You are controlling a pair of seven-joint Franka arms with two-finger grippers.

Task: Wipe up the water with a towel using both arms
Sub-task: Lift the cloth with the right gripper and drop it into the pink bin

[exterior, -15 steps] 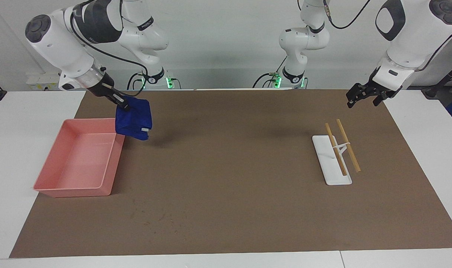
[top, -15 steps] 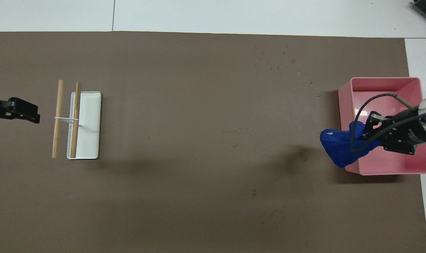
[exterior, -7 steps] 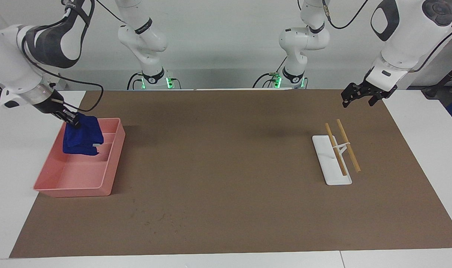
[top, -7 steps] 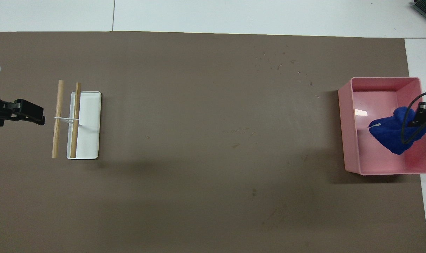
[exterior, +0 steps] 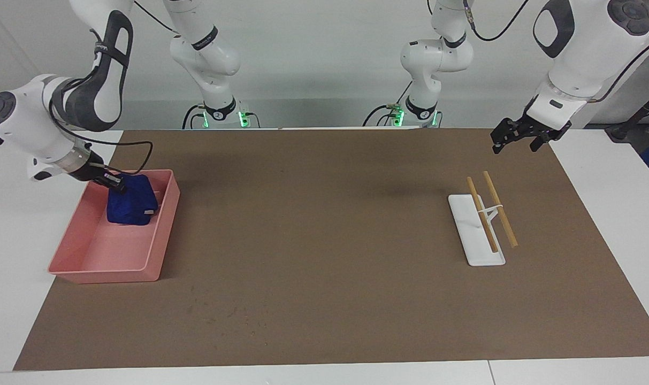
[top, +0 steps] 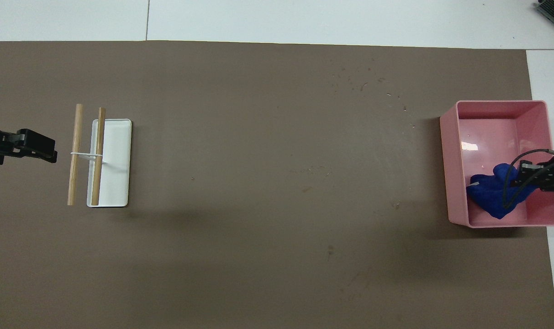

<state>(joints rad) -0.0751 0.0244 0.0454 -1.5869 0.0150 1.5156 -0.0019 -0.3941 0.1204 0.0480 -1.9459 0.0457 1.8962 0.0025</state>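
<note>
- Since the earlier frames the towel (exterior: 132, 201) has travelled from the air beside the pink tray (exterior: 161, 235), over its rim, and down into it; it now sits bunched on the tray floor at the end nearer the robots.
- The towel is a small, soft, light cloth that folds and sags, so it has no firm shape. A pinch on a raised fold or corner should hold it best, and, judging by the task, it may be damp and cling a little.
- The right gripper (exterior: 116, 185) is at the top edge of the bundle, on the side toward the robots. Its fingers look closed on a fold of the cloth, which bulges just below the tips.
- The left gripper (exterior: 513, 138) waits in the air over the brown mat (exterior: 324, 299) at the left arm's end of the table, holding nothing; its fingers are fully open.
- Near it, a white tray (exterior: 473, 235) lies on the mat with two wooden sticks (exterior: 491, 209) held along its long side by a white bracket, one beyond its edge, well apart from the towel.
</note>
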